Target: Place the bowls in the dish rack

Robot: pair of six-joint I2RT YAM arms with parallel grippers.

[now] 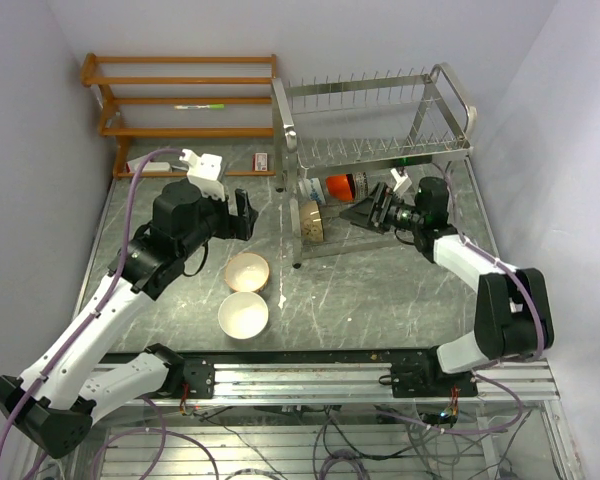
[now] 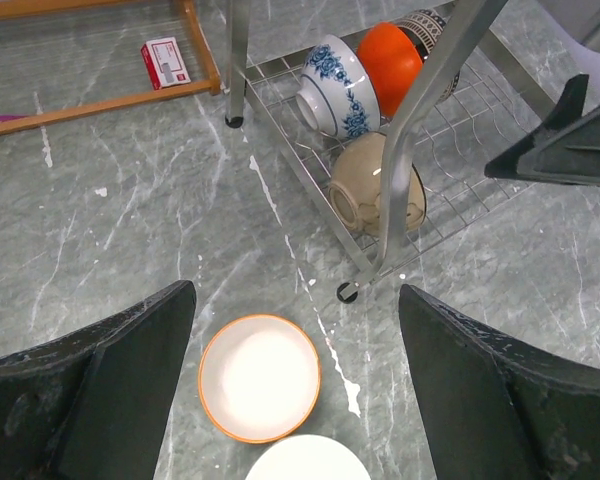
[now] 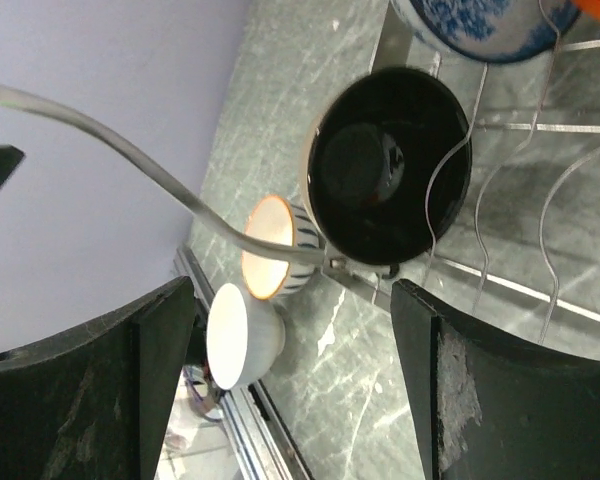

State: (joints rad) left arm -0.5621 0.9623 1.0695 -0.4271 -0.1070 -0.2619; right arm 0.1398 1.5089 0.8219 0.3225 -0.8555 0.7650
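Observation:
The silver dish rack (image 1: pixel 380 130) stands at the back right. Its lower tier holds a blue-and-white bowl (image 2: pixel 338 85), a red-orange bowl (image 2: pixel 395 55), a dark patterned bowl (image 2: pixel 427 25) and a tan bowl (image 2: pixel 375 185) on its side, black inside (image 3: pixel 390 165). On the table lie an orange-rimmed striped bowl (image 1: pixel 247 271) and a white bowl (image 1: pixel 243 315). My left gripper (image 1: pixel 242 215) hovers open above the orange-rimmed bowl (image 2: pixel 260 377), holding nothing. My right gripper (image 1: pixel 358 213) is open and empty at the lower tier, facing the tan bowl.
An orange wooden shelf (image 1: pixel 180 100) stands at the back left with a green marker (image 1: pixel 200 106) on it. A small red-and-white box (image 1: pixel 263 160) lies by its foot. The rack's leg (image 2: pixel 348 291) rests close to the orange-rimmed bowl. A metal rail (image 1: pixel 330 375) runs along the near edge.

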